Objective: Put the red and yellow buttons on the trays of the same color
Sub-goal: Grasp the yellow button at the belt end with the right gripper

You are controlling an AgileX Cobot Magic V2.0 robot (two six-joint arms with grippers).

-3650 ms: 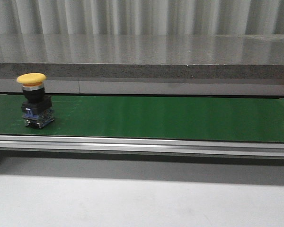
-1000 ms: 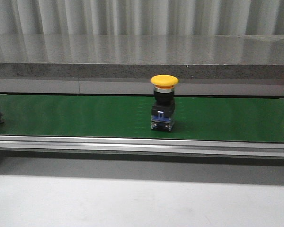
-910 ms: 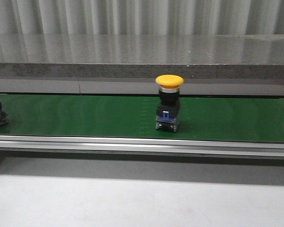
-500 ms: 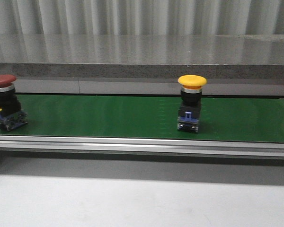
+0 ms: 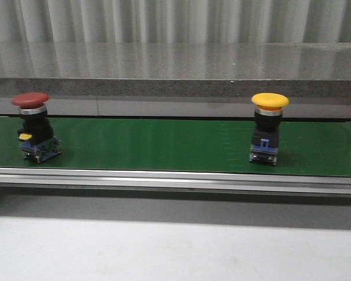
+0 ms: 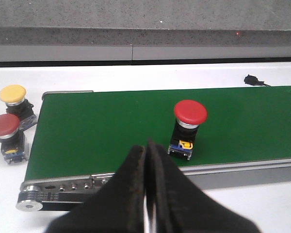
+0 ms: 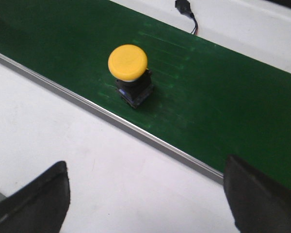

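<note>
So on the green conveyor belt (image 5: 152,143) the red button (image 5: 34,126) stands upright far left and the yellow button (image 5: 268,127) right of centre, well apart. Left gripper (image 6: 146,194) has its fingers pressed together, holding nothing; right gripper (image 7: 145,194) is spread wide, short of the belt.

I find no legible text, label, brand, number or sign in any view. The red button (image 5: 34,133) and the yellow button (image 5: 268,129) carry no readable marking on cap or base. The green conveyor belt (image 5: 158,145) and its metal rail (image 5: 164,178) are likewise unmarked, as far as I can see.
</note>
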